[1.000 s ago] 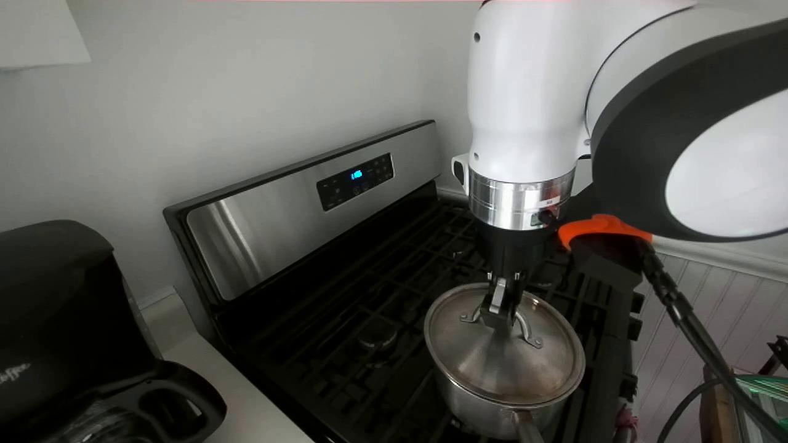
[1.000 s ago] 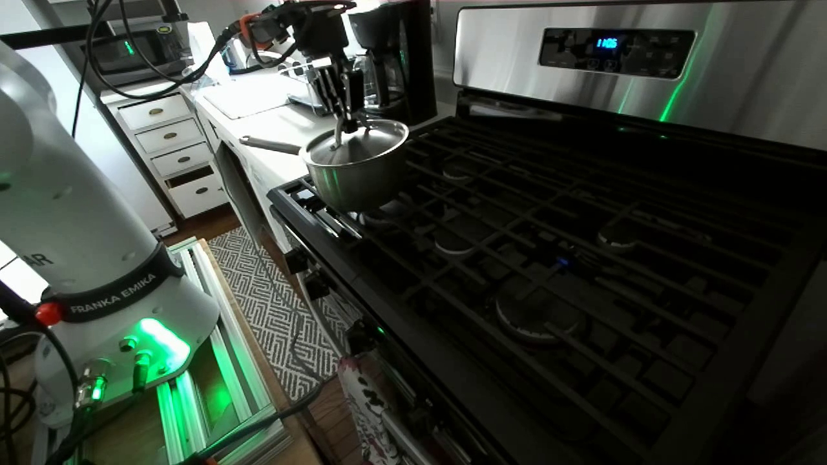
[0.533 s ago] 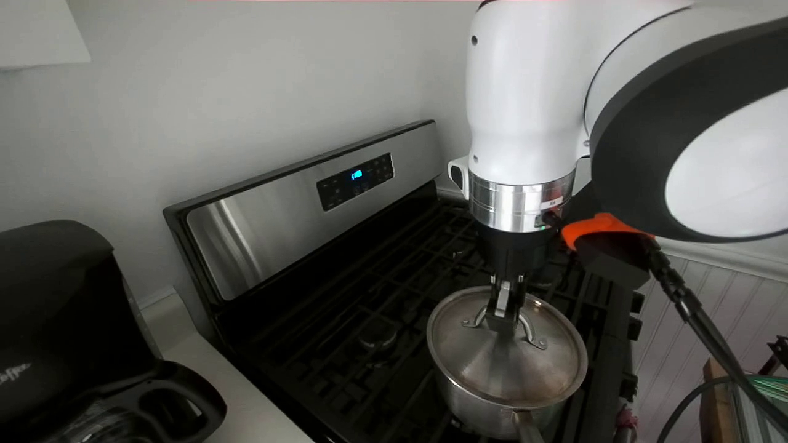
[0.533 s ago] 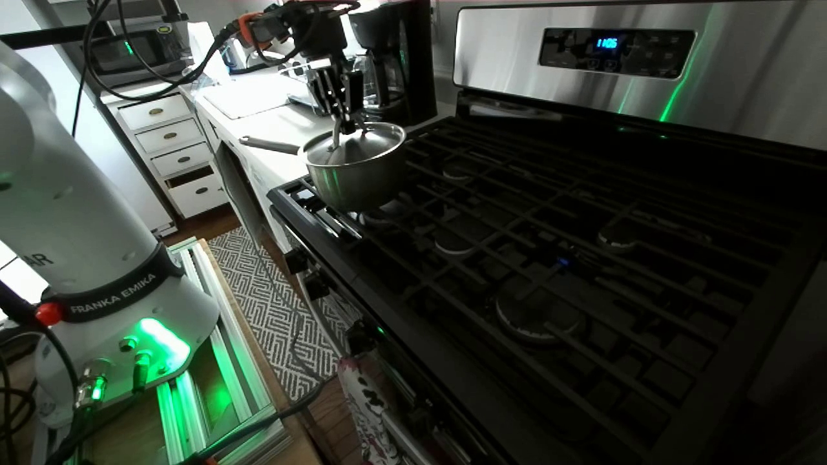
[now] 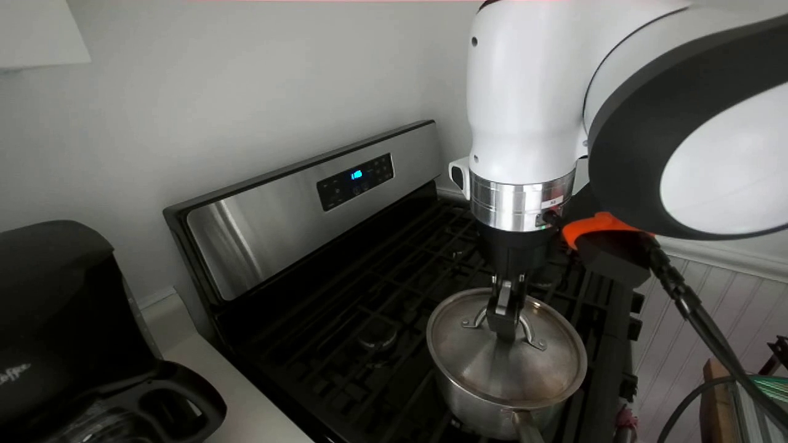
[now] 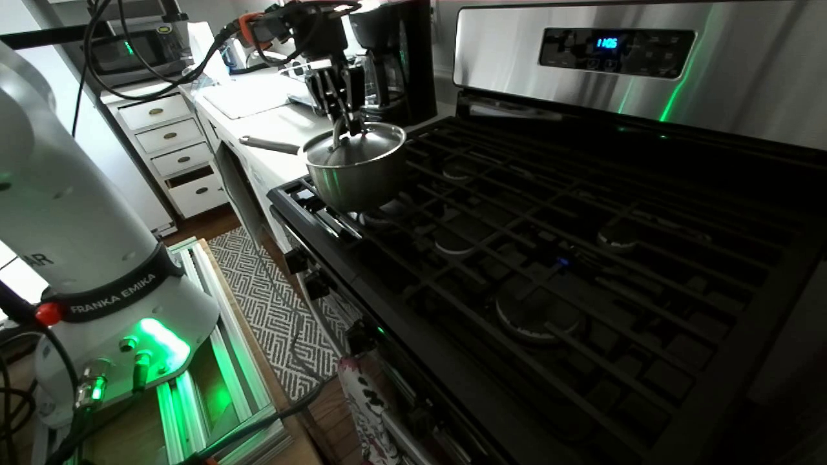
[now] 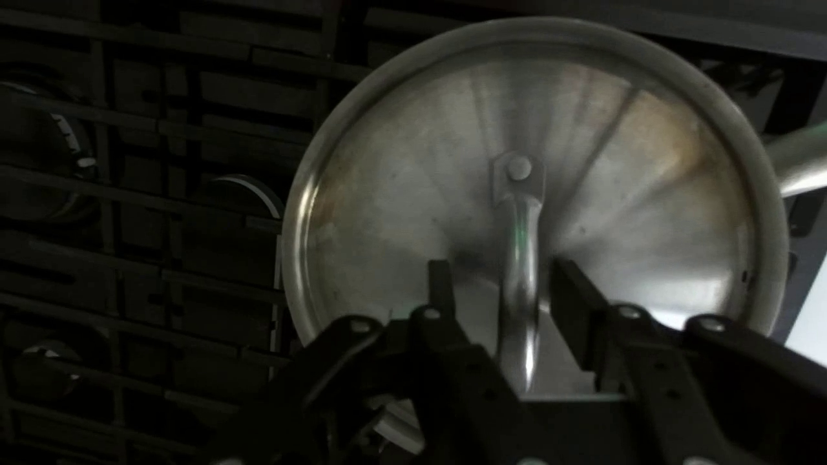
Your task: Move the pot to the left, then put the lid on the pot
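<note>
The lid [image 5: 486, 372] is a round silver disc with an arched handle at its centre. It sits level on the pot [image 5: 474, 406], a steel saucepan on the stove; lid [image 6: 375, 146] and pot [image 6: 355, 184] show the same in an exterior view. In the wrist view the lid [image 7: 407, 174] fills the middle and the pot's long handle [image 7: 804, 160] shows at the right edge. My gripper [image 7: 501, 268] is open, one finger on each side of the lid's handle [image 7: 519, 303], with gaps on both sides. The gripper [image 5: 503, 329] also shows over the lid in both exterior views [image 6: 349, 129].
The pot stands near the stove's [image 6: 517, 213] front edge, at the end by the counter [image 6: 239, 129]. A black coffee maker [image 5: 61, 320] stands on the counter. The stove's control panel [image 5: 355, 181] rises behind the grates. An oven towel [image 6: 368, 407] hangs in front.
The lid has shifted slightly and settled lower on the pot since a second ago. My gripper's fingers have spread apart around the lid's handle. The pot has stayed in place.
</note>
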{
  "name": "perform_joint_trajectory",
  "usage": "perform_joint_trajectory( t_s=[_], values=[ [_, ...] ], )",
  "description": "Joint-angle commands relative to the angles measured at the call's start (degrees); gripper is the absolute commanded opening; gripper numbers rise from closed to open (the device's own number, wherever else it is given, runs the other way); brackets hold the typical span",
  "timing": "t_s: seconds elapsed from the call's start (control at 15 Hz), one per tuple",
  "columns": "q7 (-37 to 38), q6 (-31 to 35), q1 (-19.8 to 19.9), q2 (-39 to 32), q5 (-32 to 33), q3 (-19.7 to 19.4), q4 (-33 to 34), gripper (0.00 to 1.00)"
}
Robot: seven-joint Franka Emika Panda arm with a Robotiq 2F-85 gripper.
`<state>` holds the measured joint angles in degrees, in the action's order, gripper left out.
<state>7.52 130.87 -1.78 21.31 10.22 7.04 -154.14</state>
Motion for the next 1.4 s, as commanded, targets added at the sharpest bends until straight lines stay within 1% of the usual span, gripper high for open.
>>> perform_joint_trajectory(
  t_s=[0.0, 0.07, 0.2, 0.27, 0.67, 0.87, 1.13, 1.2, 1.33],
  values=[
    [-2.2, -2.3, -0.5, 2.1, -1.4, -1.4, 1.0, 0.75],
    [-2.3, -3.0, -0.2, 3.1, -0.9, -1.6, 1.3, 0.83],
    [-4.0, -4.7, -0.5, 4.9, -1.5, -2.4, 2.1, 0.95],
    [-5.6, -5.9, -0.8, 6.3, -2.3, -3.2, 2.8, 0.99],
    [-17.2, -12.5, -2.4, 13.8, -8.5, -8.9, 7.2, 1.00],
    [-22.7, -17.6, -3.2, 16.3, -11.0, -11.4, 9.7, 1.00],
    [-25.3, -23.6, -3.3, 18.3, -12.9, -12.9, 12.3, 1.00],
    [-23.2, -20.5, -2.1, 16.9, -11.0, -11.4, 11.2, 1.00],
    [-23.9, -22.1, -2.1, 17.6, -11.4, -11.8, 11.9, 1.00]
  ],
)
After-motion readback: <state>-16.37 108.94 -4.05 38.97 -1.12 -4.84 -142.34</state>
